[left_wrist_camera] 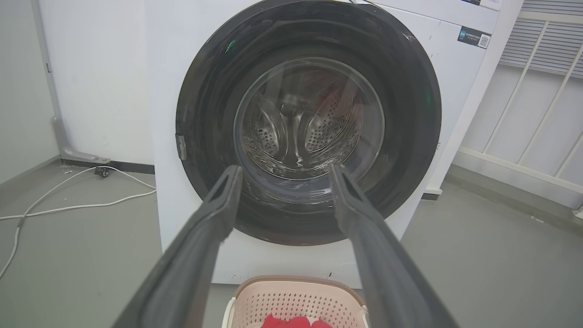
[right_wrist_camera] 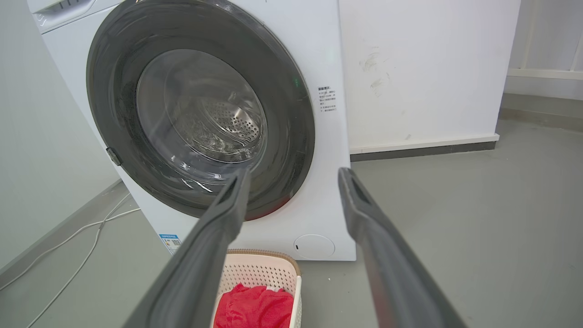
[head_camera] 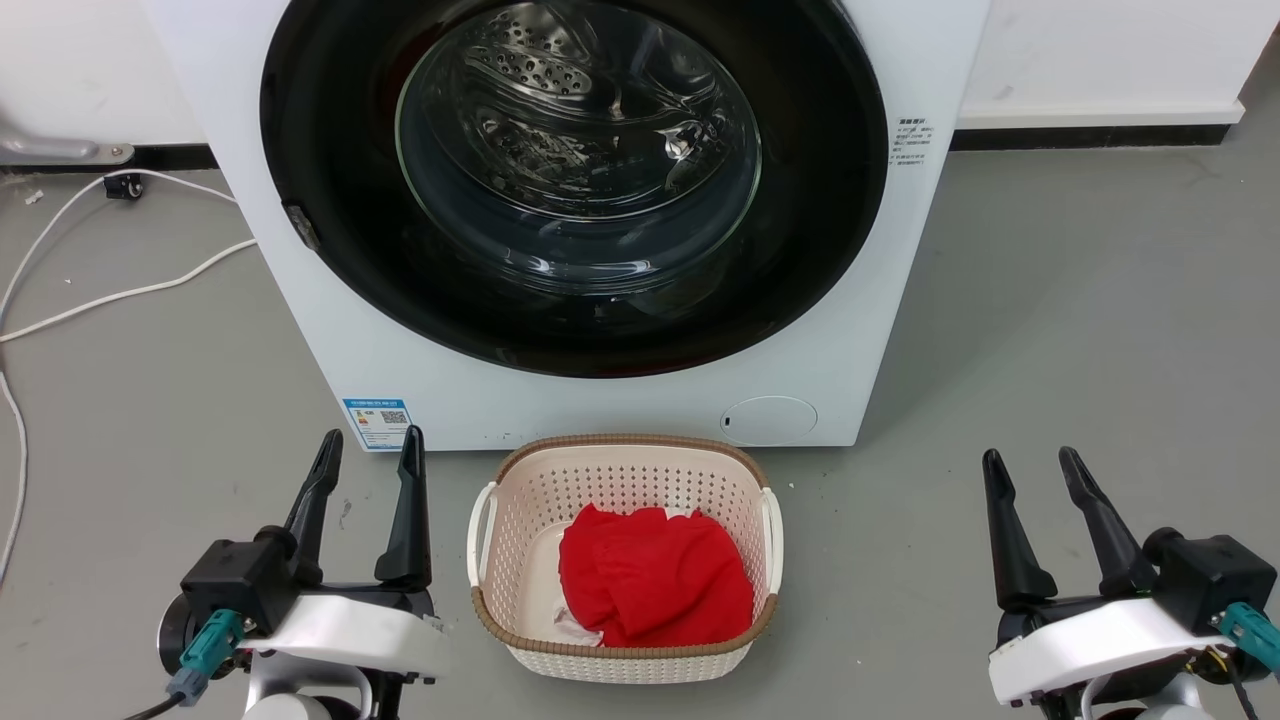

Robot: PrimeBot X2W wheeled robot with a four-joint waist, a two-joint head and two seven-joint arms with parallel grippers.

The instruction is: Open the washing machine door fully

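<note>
Head view: finds the washing machine door [head_camera: 575, 185] shut flush against the washing machine [head_camera: 560, 405], straight ahead. Holds left gripper [head_camera: 371, 440] and right gripper [head_camera: 1031, 458] low, well apart from it, jaws spread and empty, probably readied for reaching its rim.

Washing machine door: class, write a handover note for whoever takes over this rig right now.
Left hand: open, empty, low on the left of the basket, short of the washer.
Right hand: open, empty, out to the basket's right.
Door: shut, flush with the washer front.
Done: nothing yet.
Left: reach the door, grip its edge, swing it fully open.
</note>
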